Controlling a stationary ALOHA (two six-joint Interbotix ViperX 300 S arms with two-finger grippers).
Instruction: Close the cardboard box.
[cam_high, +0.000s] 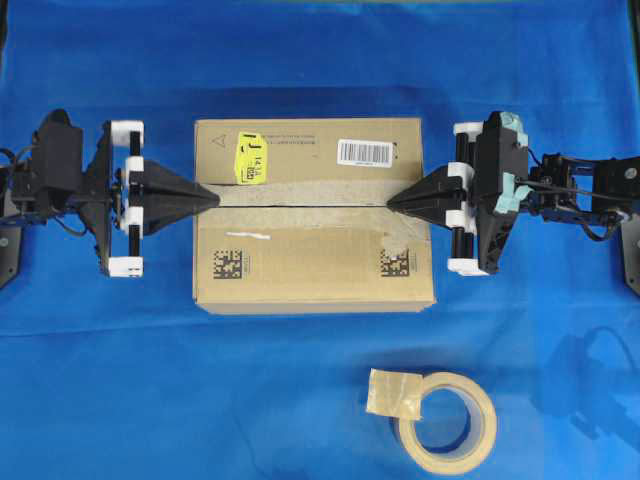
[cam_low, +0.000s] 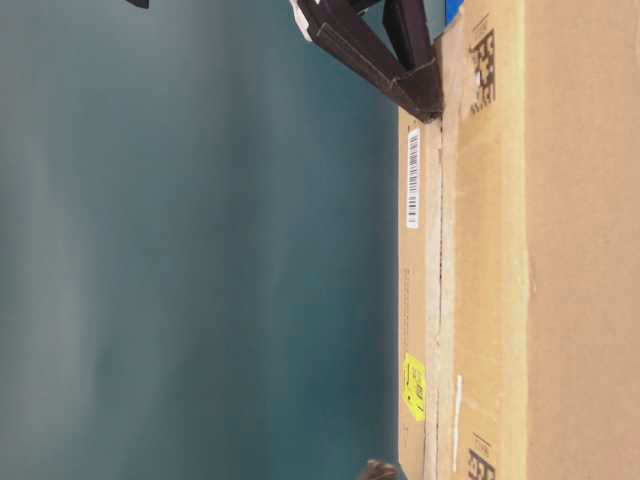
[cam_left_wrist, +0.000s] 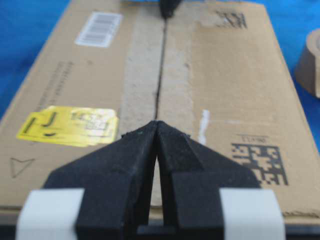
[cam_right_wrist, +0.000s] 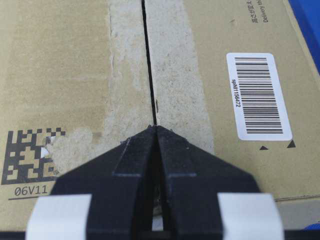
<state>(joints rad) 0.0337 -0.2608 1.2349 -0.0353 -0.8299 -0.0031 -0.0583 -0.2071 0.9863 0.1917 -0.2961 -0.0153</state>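
I saw the cardboard box (cam_high: 313, 215) centred on the table (cam_high: 150, 380), flaps down, its seam running along the line between both arms. The left claw (cam_high: 214, 196) and right claw (cam_high: 392, 202), tips together and empty, each rested on 1 seam end, equally near.

My overhead camera looks straight down on the whole blue table (cam_high: 120, 380). My table-level view is rotated sideways and sits tight against the cardboard box (cam_low: 580, 250). Each wrist camera peers closely along its own fingers, facing the other across the box's centre seam (cam_left_wrist: 160, 75), which all four views share.
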